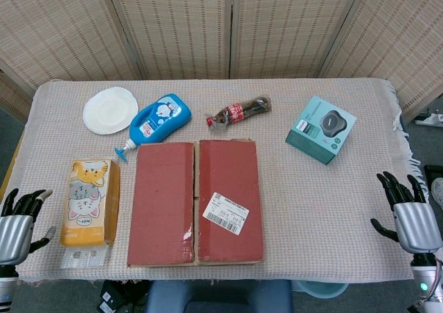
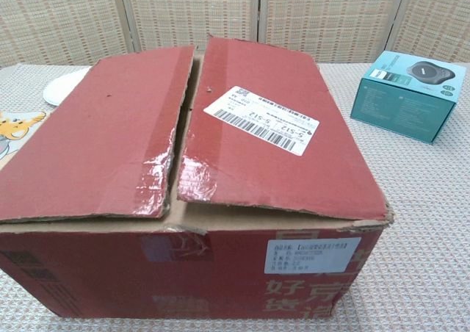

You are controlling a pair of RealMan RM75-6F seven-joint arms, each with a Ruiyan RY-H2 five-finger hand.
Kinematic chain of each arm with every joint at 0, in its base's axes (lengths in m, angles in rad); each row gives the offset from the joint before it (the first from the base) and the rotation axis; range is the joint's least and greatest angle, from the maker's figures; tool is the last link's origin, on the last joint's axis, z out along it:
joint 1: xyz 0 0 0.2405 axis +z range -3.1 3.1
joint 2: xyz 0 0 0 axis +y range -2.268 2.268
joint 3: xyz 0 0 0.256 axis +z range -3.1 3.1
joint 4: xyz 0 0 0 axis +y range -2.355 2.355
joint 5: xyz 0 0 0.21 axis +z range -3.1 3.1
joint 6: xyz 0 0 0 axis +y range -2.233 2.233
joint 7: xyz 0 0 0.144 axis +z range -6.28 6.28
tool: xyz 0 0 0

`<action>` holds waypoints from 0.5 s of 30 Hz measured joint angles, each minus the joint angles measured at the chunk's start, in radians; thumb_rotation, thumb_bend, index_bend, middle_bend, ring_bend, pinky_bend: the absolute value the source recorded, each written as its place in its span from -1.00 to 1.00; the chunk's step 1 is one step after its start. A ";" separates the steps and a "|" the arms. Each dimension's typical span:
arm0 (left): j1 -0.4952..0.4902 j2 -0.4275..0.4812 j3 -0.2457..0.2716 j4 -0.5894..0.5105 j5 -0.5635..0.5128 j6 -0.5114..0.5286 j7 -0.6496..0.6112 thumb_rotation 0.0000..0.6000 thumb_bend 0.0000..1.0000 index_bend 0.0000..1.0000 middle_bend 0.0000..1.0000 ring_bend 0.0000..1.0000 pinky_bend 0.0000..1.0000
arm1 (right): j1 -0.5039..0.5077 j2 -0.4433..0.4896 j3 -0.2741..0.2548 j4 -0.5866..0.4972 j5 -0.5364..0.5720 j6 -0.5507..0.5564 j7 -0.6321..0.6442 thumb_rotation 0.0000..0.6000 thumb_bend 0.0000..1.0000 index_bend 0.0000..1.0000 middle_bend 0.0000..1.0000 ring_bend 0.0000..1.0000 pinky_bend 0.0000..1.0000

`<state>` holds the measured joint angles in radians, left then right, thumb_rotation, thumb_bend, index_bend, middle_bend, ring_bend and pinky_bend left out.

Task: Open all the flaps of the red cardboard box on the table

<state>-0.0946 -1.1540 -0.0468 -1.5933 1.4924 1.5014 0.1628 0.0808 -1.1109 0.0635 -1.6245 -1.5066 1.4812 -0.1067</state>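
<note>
**Red box shut at the middle of the tabletop, both hands apart from it at the near corners**

The red cardboard box (image 1: 195, 202) sits at the near middle of the tabletop (image 1: 325, 209), well apart from both hands. The left hand (image 1: 19, 224) is at the near left corner, beyond a yellow tissue pack (image 1: 88, 203) that lies just beside the box's left side. The right hand (image 1: 410, 215) is at the near right edge, with bare cloth between it and the box.

Both hands hold nothing and touch nothing on the tabletop. The left hand's fingers (image 1: 28, 201) are spread and slightly curled; the right hand's fingers (image 1: 396, 185) stand apart, pointing up and away. Neither hand appears in the chest view.

The box's two top flaps lie down, meeting along a lengthwise seam. In the chest view the left flap (image 2: 103, 145) and the right flap (image 2: 272, 134) gape a little at the seam, with torn tape shining at their near edges. A white shipping label (image 2: 261, 119) sits on the right flap, and a second label is on the front wall.

Behind the box lie a blue bottle (image 1: 158, 120), a white plate (image 1: 109, 109), a small cola bottle (image 1: 239, 111) and a teal box (image 1: 320, 129).
</note>
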 measured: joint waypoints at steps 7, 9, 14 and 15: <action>0.000 0.004 0.000 -0.004 -0.002 -0.001 0.004 1.00 -0.37 -0.62 -0.60 -0.58 -1.00 | -0.002 -0.001 -0.006 0.006 -0.010 0.002 0.020 1.00 -0.55 -0.86 -0.76 -0.55 -0.97; 0.001 0.007 0.001 -0.007 -0.001 -0.001 0.004 1.00 -0.37 -0.62 -0.60 -0.58 -1.00 | -0.003 -0.001 -0.008 0.007 -0.016 0.004 0.024 1.00 -0.55 -0.86 -0.76 -0.55 -0.97; 0.003 0.015 0.000 -0.018 0.000 0.006 0.005 1.00 -0.37 -0.62 -0.60 -0.58 -1.00 | -0.003 0.012 -0.016 -0.002 -0.042 0.009 0.042 1.00 -0.55 -0.86 -0.76 -0.55 -0.97; 0.004 0.017 -0.001 -0.021 0.001 0.007 0.007 1.00 -0.37 -0.62 -0.60 -0.58 -1.00 | -0.002 0.017 -0.017 -0.007 -0.049 0.009 0.048 1.00 -0.55 -0.86 -0.76 -0.55 -0.97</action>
<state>-0.0907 -1.1373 -0.0474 -1.6142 1.4931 1.5086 0.1700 0.0792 -1.0939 0.0461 -1.6318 -1.5556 1.4907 -0.0588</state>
